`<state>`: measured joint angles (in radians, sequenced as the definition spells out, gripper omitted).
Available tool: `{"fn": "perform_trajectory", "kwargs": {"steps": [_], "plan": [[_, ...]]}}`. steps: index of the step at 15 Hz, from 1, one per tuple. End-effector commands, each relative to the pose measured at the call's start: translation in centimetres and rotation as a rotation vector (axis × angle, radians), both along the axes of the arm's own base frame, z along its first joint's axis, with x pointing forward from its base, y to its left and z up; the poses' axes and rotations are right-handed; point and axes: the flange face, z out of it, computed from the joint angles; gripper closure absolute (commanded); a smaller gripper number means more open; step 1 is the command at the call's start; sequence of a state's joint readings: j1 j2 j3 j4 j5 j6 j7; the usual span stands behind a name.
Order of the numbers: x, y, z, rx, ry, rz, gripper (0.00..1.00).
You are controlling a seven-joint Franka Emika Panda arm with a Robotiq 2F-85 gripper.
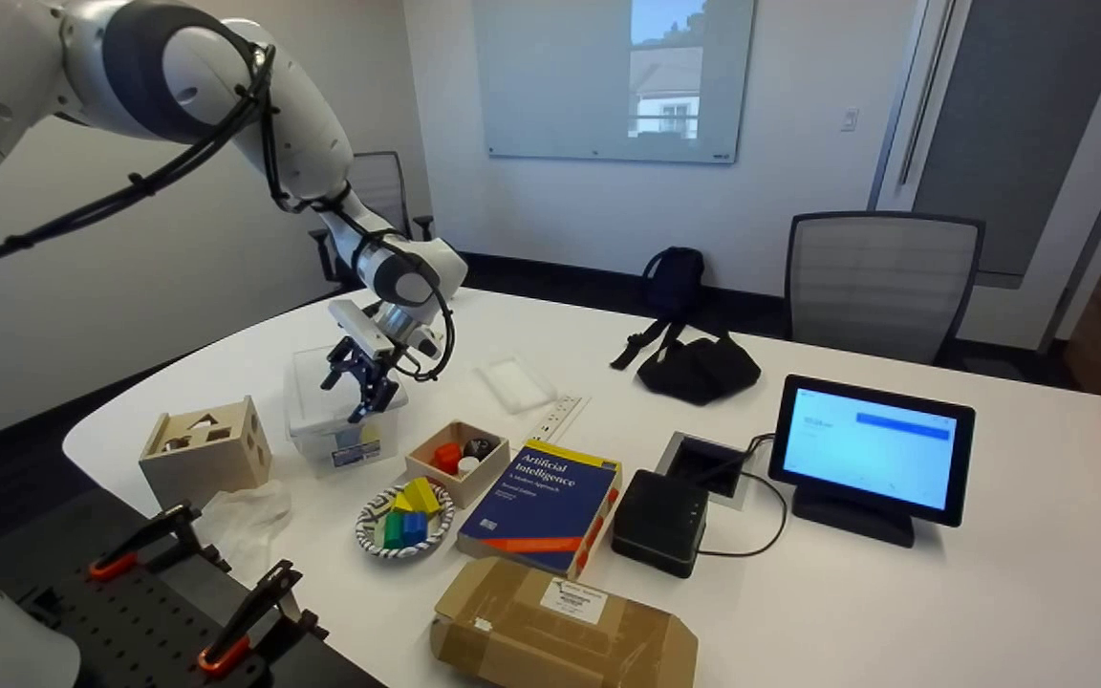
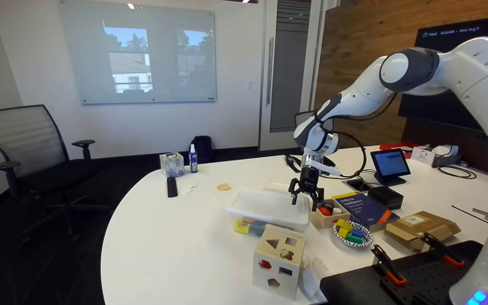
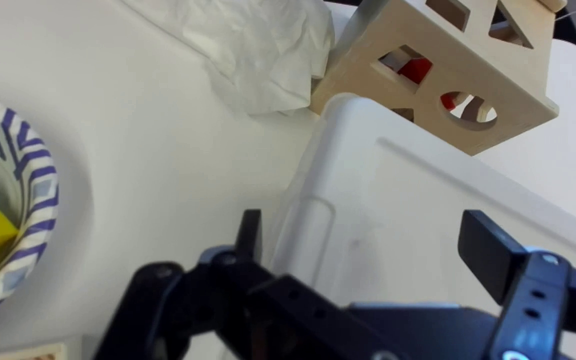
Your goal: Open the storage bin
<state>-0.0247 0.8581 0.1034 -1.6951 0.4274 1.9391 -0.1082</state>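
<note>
Translucent rectangular storage bin [image 2: 265, 212], flat lid [image 2: 267, 203] on, upright on the white table [image 2: 163, 245]

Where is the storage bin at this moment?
In an exterior view, the storage bin sits left of centre, right of the shape-sorter cube and left of the wooden box, with the open tool near the bin's edge.

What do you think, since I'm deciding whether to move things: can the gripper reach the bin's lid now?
Probably yes: in the wrist view the open gripper spans an edge of the lid, and nothing shows between them; the wooden cube stands aside.
</note>
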Motion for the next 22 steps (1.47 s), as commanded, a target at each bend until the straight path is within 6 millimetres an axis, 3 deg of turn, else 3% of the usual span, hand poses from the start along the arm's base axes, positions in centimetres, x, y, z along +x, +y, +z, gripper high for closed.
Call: {"fn": "perform_trajectory", "kwargs": {"steps": [1, 10, 22], "plan": [[-0.6, 1.5, 1.5, -0.082, -0.088, 0.031, 0.00], [-0.9, 4.4, 2.2, -0.090, -0.283, 0.035, 0.00], [-0.8, 9.8, 3.2, -0.007, -0.510, 0.072, 0.00]]}}
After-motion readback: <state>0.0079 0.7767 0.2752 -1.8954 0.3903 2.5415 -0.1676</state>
